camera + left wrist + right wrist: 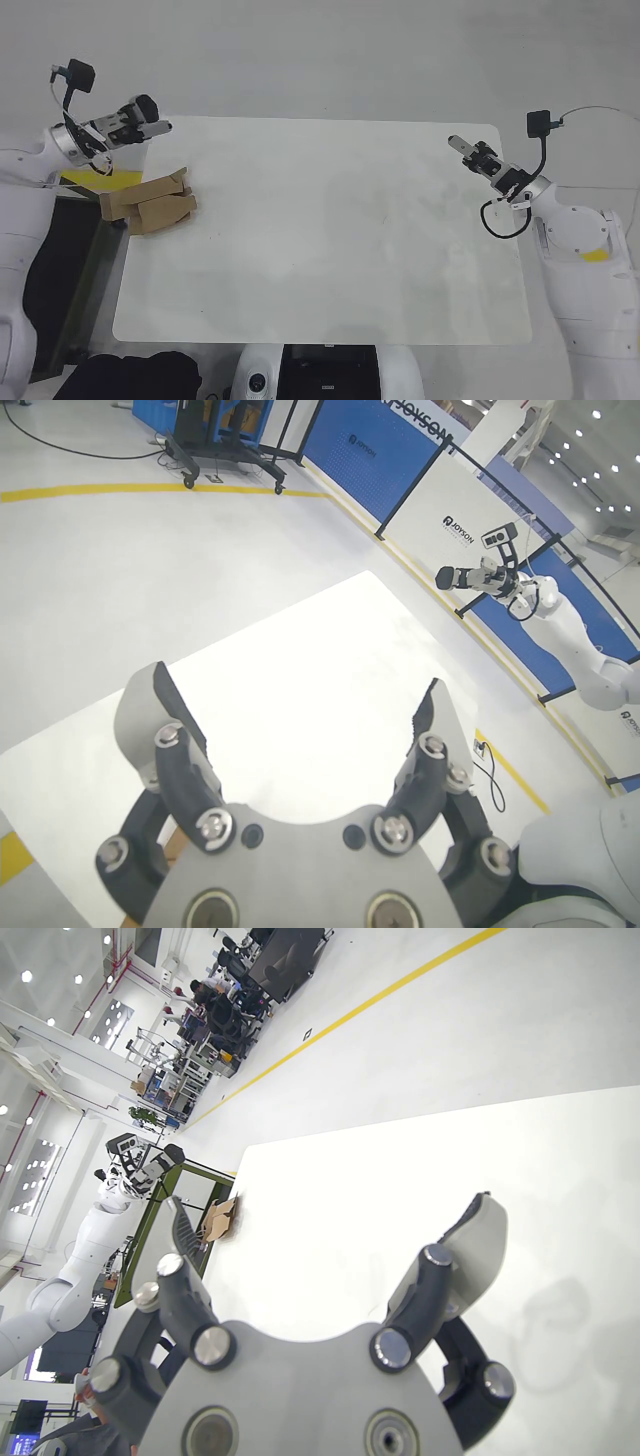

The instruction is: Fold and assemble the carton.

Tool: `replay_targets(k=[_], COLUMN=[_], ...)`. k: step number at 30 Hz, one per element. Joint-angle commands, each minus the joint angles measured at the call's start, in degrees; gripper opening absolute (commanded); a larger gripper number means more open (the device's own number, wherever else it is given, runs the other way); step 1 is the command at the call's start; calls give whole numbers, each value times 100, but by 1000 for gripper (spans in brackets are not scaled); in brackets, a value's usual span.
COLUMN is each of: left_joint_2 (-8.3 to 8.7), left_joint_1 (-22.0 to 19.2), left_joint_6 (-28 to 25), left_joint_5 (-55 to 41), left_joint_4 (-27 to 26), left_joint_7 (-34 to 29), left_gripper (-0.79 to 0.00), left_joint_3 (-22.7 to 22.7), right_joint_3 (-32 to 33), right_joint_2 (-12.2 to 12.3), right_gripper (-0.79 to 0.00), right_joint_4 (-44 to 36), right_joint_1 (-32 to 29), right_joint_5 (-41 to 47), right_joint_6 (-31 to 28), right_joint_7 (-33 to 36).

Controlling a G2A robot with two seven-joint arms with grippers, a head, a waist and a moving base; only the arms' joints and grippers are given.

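While both stand wide and empty, the left hand (297, 695) hangs above the far left corner of the bench (320, 250), near the carton (150, 205). The right hand (327, 1213) hangs over the far right corner, well apart from it. The carton is a flattened brown cardboard blank lying across the bench's left edge, flaps loose. I judge it light, stiff in its panels yet ready to bend at the creases, easily crushed by a hard pinch, and apt to slide on the smooth white top. The overhanging part looks the best place to pinch. Beside that edge stands a green-framed rack (205, 1174). Beyond lie pale floor with a yellow line (350, 1017) and blue-and-white partitions (380, 460).
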Motion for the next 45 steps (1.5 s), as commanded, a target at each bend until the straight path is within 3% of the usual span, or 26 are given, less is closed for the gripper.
replay_targets(k=[1, 9, 39, 45], left_joint_2=[65, 237, 237, 312], left_joint_1=[15, -91, -91, 205], left_joint_6=[80, 121, 121, 239], left_joint_5=[13, 84, 84, 81], left_joint_4=[76, 784, 784, 936], left_joint_7=[-63, -104, -104, -64], left_gripper=[0, 0, 0, 0], left_joint_3=[-23, -146, -146, -285], right_joint_3=[0, 0, 0, 0], right_joint_2=[0, 0, 0, 0], right_gripper=[0, 0, 0, 0], right_joint_4=[0, 0, 0, 0], right_joint_1=[0, 0, 0, 0], right_joint_5=[0, 0, 0, 0], right_joint_6=[0, 0, 0, 0], right_joint_7=[0, 0, 0, 0])
